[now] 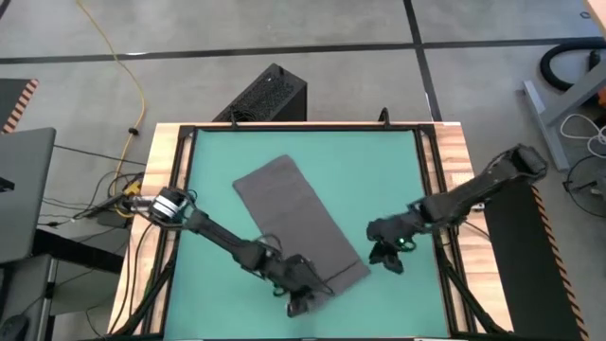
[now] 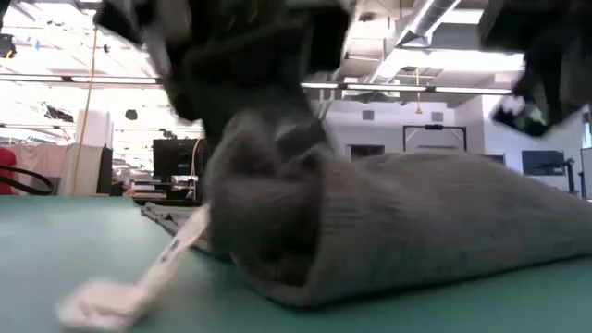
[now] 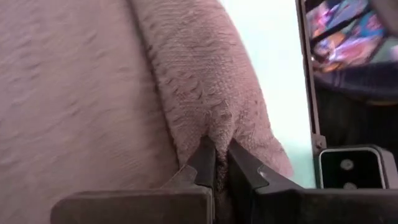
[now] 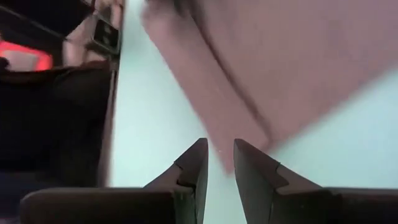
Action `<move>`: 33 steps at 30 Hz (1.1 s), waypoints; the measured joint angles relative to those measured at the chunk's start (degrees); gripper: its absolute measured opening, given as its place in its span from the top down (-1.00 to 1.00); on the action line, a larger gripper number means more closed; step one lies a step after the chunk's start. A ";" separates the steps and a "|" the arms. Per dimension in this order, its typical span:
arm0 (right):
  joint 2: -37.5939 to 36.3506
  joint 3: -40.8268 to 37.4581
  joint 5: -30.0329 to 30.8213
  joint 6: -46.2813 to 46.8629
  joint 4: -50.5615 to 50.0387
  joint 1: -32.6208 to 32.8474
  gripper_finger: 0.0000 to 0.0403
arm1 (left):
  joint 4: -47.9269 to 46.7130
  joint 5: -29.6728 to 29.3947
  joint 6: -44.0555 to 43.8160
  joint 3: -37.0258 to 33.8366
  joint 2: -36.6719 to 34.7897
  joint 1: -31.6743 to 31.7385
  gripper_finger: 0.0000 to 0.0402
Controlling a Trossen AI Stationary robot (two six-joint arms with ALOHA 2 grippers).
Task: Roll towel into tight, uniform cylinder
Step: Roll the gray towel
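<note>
A dark grey towel (image 1: 298,223) lies slantwise on the green mat (image 1: 379,161), from the far left toward the near right. Its white tag (image 2: 102,301) rests on the mat by the near end. My left gripper (image 1: 301,301) is at that near end, shut on the cloth (image 3: 217,146). My right gripper (image 1: 388,260) hovers to the right of the towel's near right corner. Its fingers (image 4: 219,146) are slightly open over bare mat with nothing between them. My left gripper pinches a raised fold at the towel's near end (image 3: 214,124) between its two fingertips. The fingers slant down from the table's near left side. The pinched cloth bulges up in a hump (image 2: 277,213), while the rest of the towel lies flat on the mat.
A black frame (image 1: 454,189) borders the mat. A black box (image 1: 270,95) stands beyond the far edge, and a laptop (image 1: 24,189) and cables (image 1: 118,194) lie off to the left. There is bare mat to the far right of the towel.
</note>
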 joint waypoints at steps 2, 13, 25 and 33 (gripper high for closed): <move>-0.38 0.00 9.43 -7.96 3.70 5.86 0.49 | 7.24 1.68 -1.21 -5.77 -1.48 0.92 1.00; 8.58 1.09 27.45 -18.03 14.74 17.56 0.18 | 22.45 4.47 -5.63 -14.77 -1.72 2.02 0.98; 21.76 4.83 29.57 -27.44 14.55 17.45 -0.29 | 21.47 1.85 -5.70 -14.29 -1.57 1.97 0.55; 27.45 6.38 30.49 -27.72 9.32 17.10 -0.29 | 21.26 1.90 -5.66 -14.29 -1.54 1.97 0.32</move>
